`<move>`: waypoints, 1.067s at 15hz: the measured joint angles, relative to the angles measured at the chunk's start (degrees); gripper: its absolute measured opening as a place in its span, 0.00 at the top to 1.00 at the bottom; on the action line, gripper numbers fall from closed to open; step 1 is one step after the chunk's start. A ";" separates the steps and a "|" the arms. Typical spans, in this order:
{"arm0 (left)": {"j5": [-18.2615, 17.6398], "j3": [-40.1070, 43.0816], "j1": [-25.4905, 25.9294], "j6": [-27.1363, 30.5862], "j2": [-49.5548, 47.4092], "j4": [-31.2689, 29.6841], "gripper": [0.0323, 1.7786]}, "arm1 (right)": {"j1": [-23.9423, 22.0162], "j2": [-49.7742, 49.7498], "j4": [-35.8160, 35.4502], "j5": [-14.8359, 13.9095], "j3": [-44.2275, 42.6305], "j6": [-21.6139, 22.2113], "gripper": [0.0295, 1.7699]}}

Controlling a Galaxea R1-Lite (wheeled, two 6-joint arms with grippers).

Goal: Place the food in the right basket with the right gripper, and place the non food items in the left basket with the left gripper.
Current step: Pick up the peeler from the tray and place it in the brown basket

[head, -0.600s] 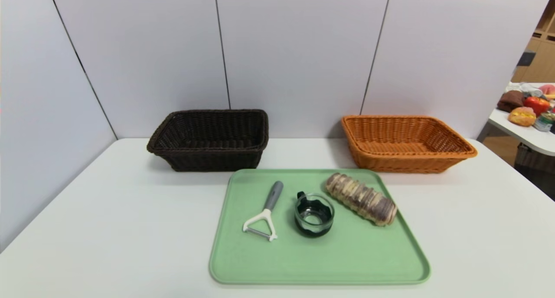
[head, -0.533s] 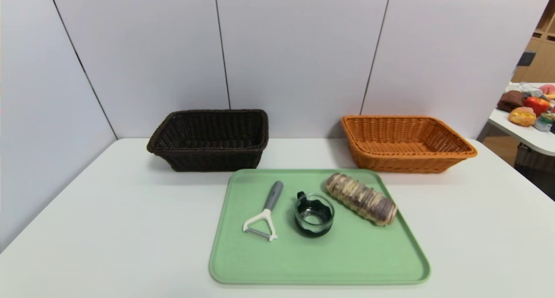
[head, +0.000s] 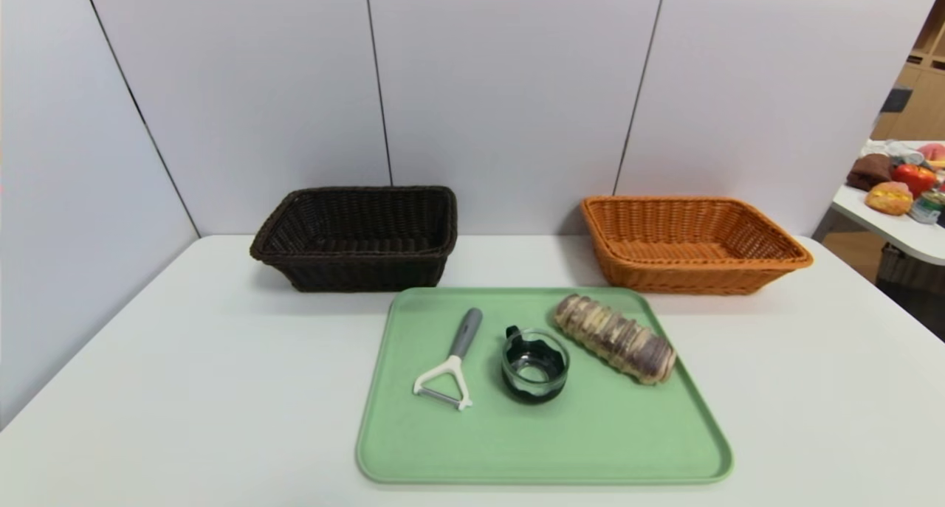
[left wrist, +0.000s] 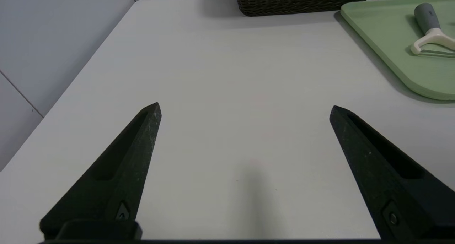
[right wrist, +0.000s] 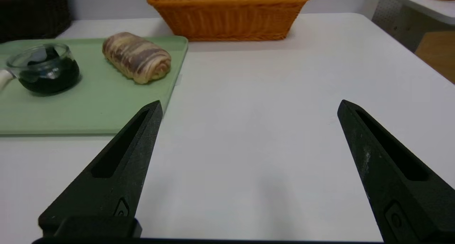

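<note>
Bread roll (right wrist: 137,57) (striped) beyond right claw (right wrist: 250,103)

Kind of place: looks like a staged test or demo area, perhaps a lab; which building it belongs to cannot be told
Walls: plain pale panels (head: 509,86) with thin dark seams stand behind and at the left of the work table, closing it in like a booth
Work table: a bare-topped white table (head: 184,389), with a green tray (head: 546,448) laid out in front of two wicker baskets, one dark brown (head: 354,256), one orange (head: 686,267)
Side table: beyond the panels at the right, a second white table (head: 897,230) holds a crowd of mixed items, a red one (head: 914,177) and a can (head: 926,207) among them
Background: wood-toned cabinetry (head: 912,108) shows behind that
</note>
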 joint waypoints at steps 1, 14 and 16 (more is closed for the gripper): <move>-0.35 -0.41 -0.01 0.11 0.00 0.72 0.05 | 0.00 0.00 -0.05 0.17 -2.05 0.62 0.04; -4.77 -29.22 -0.27 -3.44 25.95 17.64 0.05 | 1.96 22.33 11.96 3.13 -23.32 1.12 0.04; -5.13 -34.74 -0.43 -3.24 34.91 17.92 0.05 | 2.93 28.47 12.09 3.22 -25.37 1.04 0.04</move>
